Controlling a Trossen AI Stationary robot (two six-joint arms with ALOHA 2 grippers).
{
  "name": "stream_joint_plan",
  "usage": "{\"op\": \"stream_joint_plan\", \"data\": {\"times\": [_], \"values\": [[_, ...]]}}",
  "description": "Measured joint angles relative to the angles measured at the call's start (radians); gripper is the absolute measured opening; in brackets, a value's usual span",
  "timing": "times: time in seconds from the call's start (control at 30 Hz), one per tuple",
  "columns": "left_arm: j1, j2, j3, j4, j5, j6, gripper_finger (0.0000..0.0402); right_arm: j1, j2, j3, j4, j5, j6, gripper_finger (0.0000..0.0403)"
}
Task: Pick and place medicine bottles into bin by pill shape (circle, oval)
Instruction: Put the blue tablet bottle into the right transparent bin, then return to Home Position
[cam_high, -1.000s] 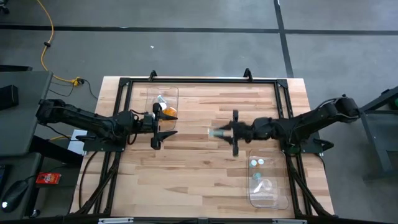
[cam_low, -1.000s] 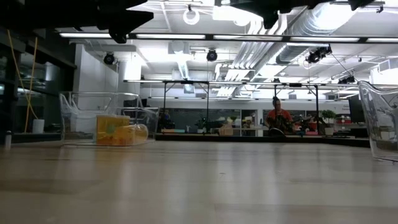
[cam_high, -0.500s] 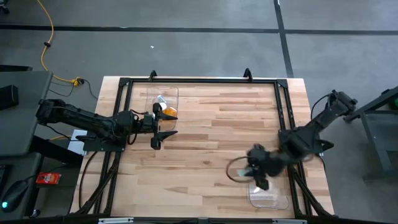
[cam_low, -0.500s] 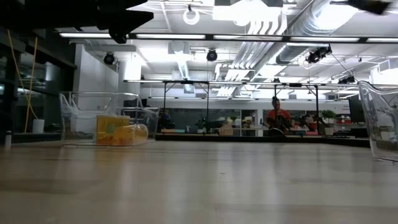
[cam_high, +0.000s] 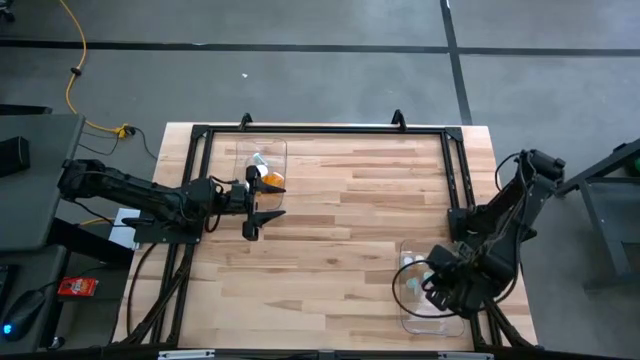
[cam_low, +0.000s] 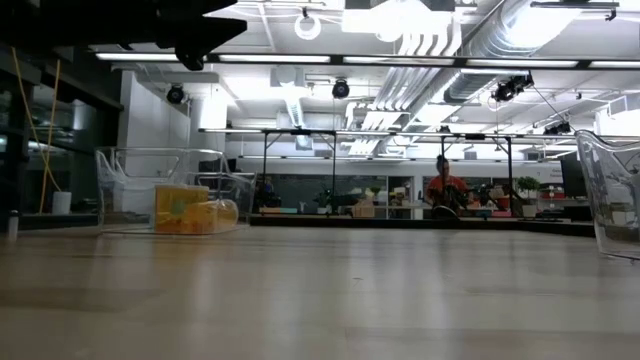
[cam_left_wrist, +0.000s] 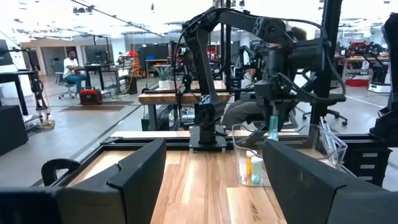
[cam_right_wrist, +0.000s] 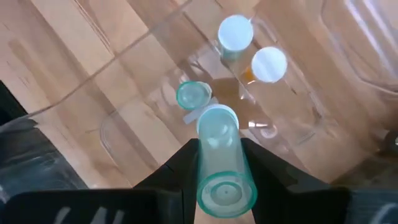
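My right gripper (cam_high: 433, 283) hangs above the clear right bin (cam_high: 407, 312) near the table's near right corner. It is shut on a teal-tinted medicine bottle (cam_right_wrist: 219, 149). In that bin lie two white-capped bottles (cam_right_wrist: 235, 31) (cam_right_wrist: 268, 64) and a small teal one (cam_right_wrist: 191, 94). My left gripper (cam_high: 258, 204) is open and empty beside the clear left bin (cam_high: 240, 150), which holds amber-orange bottles (cam_high: 271, 181). These also show in the low view (cam_low: 195, 212). My right gripper pinches the teal bottle by its side walls (cam_right_wrist: 205, 163) between its two fingers. The fingers point down from above, and the bottle lies along them. Its whitish cap end (cam_right_wrist: 217, 116) points down past the fingertips, clear above the bin's floor.
Black frame rails (cam_high: 320, 130) run along the table's far, left and right sides. Bare wooden table (cam_high: 340, 230) lies between the two bins. In the left wrist view the right arm (cam_left_wrist: 273, 50) stands over the right bin (cam_left_wrist: 323, 140).
My right gripper has carried the teal bottle from the table's middle toward the near right corner. It has tipped from level to pointing down, and it now hangs over the right bin.
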Motion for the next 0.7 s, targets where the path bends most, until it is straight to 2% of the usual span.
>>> {"op": "stream_joint_plan", "data": {"times": [0.27,0.4,0.5,0.7], "values": [[0.0,0.0,0.0,-0.004,0.0,-0.007,0.0257,-0.016,0.105,0.0,-0.005,-0.105,-0.01,0.0094],[0.0,0.0,0.0,-0.003,0.0,-0.023,0.0257,-0.03,0.141,0.0,-0.029,-0.096,-0.012,0.0099],[0.0,0.0,0.0,-0.003,0.0,-0.023,0.0257,-0.044,0.154,0.0,-0.039,-0.078,-0.012,0.0118],[0.0,0.0,0.0,-0.003,-0.001,-0.023,0.0257,-0.066,0.158,0.0,-0.053,-0.076,-0.035,0.0191]]}}
